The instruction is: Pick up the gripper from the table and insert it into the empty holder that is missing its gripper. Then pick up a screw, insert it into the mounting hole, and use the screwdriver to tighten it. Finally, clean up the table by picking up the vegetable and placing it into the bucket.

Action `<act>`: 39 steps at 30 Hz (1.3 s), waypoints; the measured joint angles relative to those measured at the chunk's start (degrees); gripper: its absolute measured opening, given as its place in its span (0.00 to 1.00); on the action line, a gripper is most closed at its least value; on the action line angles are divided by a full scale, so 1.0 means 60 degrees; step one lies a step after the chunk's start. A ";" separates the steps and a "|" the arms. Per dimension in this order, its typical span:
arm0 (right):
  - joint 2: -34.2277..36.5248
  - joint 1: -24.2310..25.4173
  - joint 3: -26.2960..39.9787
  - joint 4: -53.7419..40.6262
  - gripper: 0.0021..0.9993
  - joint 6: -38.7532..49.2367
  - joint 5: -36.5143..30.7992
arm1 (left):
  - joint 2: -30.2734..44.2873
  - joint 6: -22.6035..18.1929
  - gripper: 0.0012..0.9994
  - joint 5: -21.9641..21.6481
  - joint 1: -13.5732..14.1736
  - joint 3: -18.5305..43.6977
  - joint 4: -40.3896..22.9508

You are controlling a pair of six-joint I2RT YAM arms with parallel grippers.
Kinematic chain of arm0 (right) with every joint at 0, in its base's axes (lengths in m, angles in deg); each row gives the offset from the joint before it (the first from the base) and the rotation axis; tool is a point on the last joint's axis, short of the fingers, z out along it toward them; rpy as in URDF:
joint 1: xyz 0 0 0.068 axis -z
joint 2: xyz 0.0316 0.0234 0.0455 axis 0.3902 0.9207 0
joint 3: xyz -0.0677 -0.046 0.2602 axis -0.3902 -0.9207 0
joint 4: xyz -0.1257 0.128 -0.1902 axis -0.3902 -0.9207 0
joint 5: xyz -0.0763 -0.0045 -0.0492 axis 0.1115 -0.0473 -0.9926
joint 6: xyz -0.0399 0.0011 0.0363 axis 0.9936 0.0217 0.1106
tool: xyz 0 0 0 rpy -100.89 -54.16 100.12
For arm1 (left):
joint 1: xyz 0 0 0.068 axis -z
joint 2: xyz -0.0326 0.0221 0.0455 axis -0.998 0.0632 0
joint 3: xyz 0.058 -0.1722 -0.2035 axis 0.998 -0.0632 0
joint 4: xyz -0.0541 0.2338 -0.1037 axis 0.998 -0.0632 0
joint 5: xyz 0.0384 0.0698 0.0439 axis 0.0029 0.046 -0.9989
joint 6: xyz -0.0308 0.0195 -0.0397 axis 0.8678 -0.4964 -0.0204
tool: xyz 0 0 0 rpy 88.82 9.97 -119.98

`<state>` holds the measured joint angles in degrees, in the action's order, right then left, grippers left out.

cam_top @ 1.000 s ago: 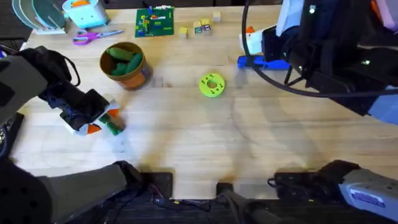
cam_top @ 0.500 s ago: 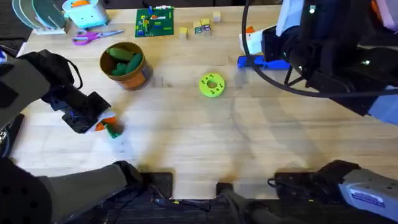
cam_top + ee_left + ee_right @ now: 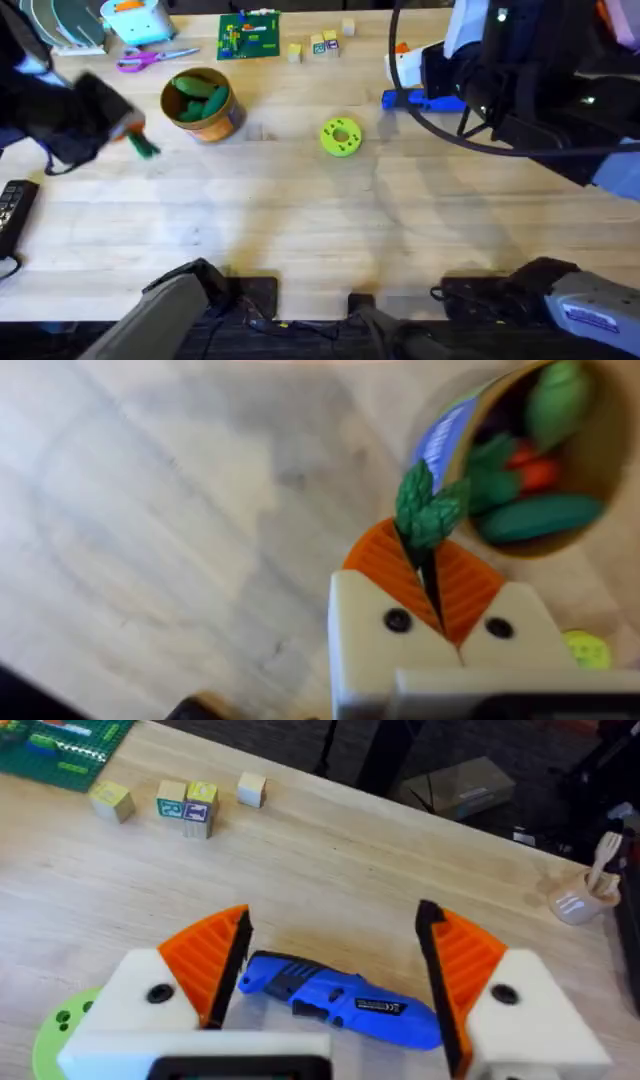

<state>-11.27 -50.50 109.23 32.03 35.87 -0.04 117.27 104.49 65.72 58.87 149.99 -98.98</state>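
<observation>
1. Overhead: the left gripper (image 3: 128, 128) has come up off the table where it sat low and nearer the arm's base 1 s ago, and is now beside the small round tan-gold bucket (image 3: 203, 104). A green toy vegetable (image 3: 143, 146) pokes out of its tip. It was lying on the wood by the fingers before, so the pick looks done. The bucket already has green pieces in it.
2. Overhead, right side: the right arm hasn't moved across the 3 frames. The bright blue stubby screwdriver (image 3: 425, 101) is in the same spot on the table. The lime-green round disc with holes (image 3: 340, 137) hasn't moved either.
3. Left wrist: the orange ribbed pads (image 3: 470, 585) are pressed together on the leafy green vegetable (image 3: 430, 508), pinching it. The bucket mouth (image 3: 585, 480) is just beyond the tip and the vegetable is not over it yet. My read: it's in the carry phase, and next it needs a short move over the rim, then release.
4. Right wrist: the right gripper (image 3: 335, 965) has its fingers spread wide and holds nothing. The blue screwdriver (image 3: 340, 1000) lies on the table between them, with no contact I can see. Wooden blocks (image 3: 185, 800) sit well beyond.
</observation>
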 joint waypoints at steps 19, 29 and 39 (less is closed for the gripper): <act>0.0000 0.0000 0.0000 0.0011 0.99 -0.0539 0.0000 | 0.1909 0.2752 0.01 0.1376 0.1283 0.0198 0.2777; 0.0000 0.0000 0.0000 0.0011 0.99 -0.0568 0.0000 | 0.2394 0.2921 0.44 0.1449 0.1287 0.0195 0.2914; -0.0014 0.0000 0.0068 -0.0461 0.99 -0.0571 0.0004 | 0.2300 0.2967 0.99 0.1999 0.1290 0.0337 0.2824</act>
<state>-11.35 -50.50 109.63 29.26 32.44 -0.02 131.07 122.29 77.71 66.60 152.01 -82.04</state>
